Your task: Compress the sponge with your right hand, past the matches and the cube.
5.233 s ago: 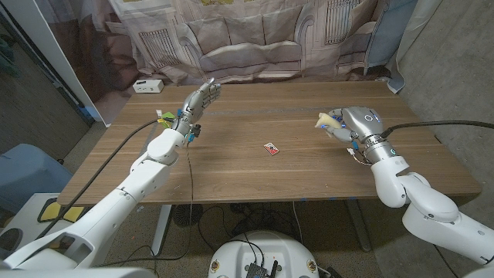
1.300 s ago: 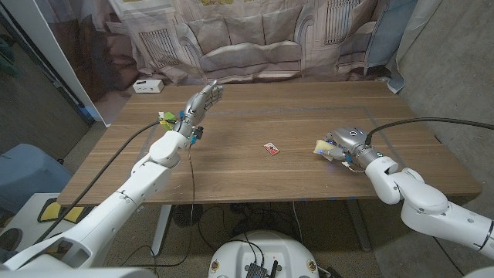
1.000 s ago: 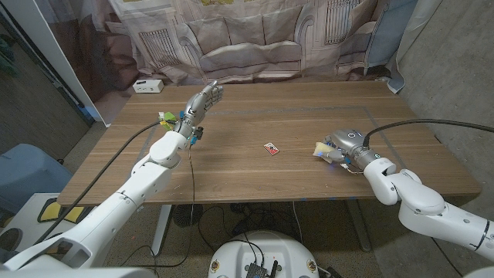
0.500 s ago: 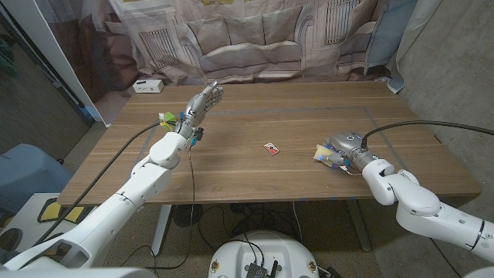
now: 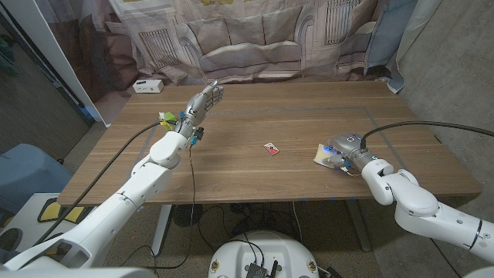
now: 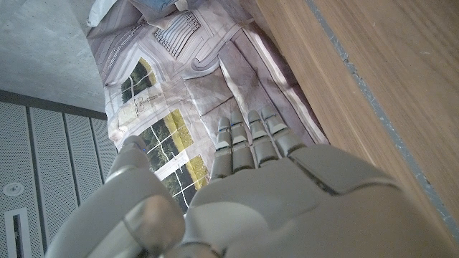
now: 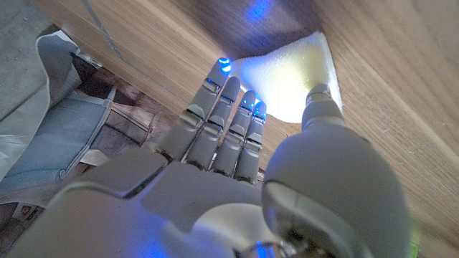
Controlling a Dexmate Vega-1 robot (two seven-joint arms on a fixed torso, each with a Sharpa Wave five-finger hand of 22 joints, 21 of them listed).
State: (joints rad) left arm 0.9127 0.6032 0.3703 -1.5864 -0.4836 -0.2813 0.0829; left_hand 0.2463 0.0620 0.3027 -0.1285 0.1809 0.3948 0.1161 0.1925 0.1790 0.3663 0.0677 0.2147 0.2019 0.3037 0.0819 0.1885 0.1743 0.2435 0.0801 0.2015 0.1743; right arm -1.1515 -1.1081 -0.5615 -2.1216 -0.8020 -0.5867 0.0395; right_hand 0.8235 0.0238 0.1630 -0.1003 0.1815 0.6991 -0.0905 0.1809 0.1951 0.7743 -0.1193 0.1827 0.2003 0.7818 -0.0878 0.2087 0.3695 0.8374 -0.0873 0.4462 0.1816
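Sponge (image 5: 325,154) lies near the bench's (image 5: 255,177) right edge, under the right hand (image 5: 343,148); its fingers (image 7: 229,122) are straightened at the pale foam, letting it go; matches (image 5: 271,148) sit mid-bench, well apart. Open the fingers and draw the hand away evenly so the foam cannot skid. Left hand (image 5: 199,103) stands raised near the left edge, fingers straight and close together, holding nothing.
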